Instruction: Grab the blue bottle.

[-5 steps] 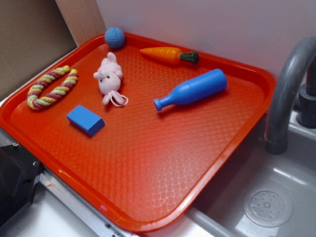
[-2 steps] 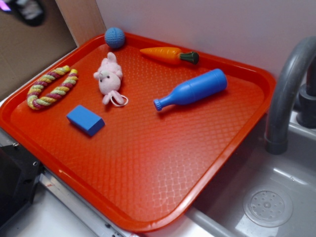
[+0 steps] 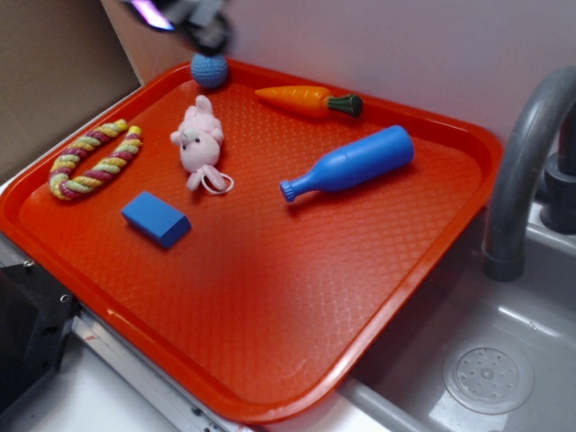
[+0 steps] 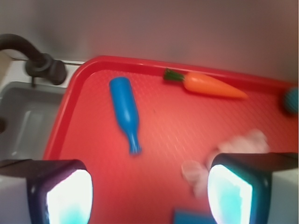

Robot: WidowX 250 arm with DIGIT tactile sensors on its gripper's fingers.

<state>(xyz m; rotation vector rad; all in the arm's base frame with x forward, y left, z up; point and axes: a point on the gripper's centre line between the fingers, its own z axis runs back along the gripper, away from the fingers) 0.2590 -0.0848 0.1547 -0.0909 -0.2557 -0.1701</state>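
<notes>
Nearest you on the red waffle-textured tray [image 3: 270, 306] lies one flat blue block [image 3: 156, 218], then one braided rope ring [image 3: 94, 158] and one plush pink bunny [image 3: 199, 140]. One smooth blue bottle [image 3: 349, 163] lies on its side mid-tray, untouched. Beyond: one orange carrot [image 3: 306, 100], one crocheted blue ball [image 3: 209, 68]. Your gripper [image 4: 149, 186] hangs above, fingers spread wide.

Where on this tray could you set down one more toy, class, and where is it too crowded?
The near half of the red tray is bare, from the blue block and blue bottle to the front rim. Crowded: the far-left part, with the rope ring, pink bunny, crocheted ball and carrot.
</notes>
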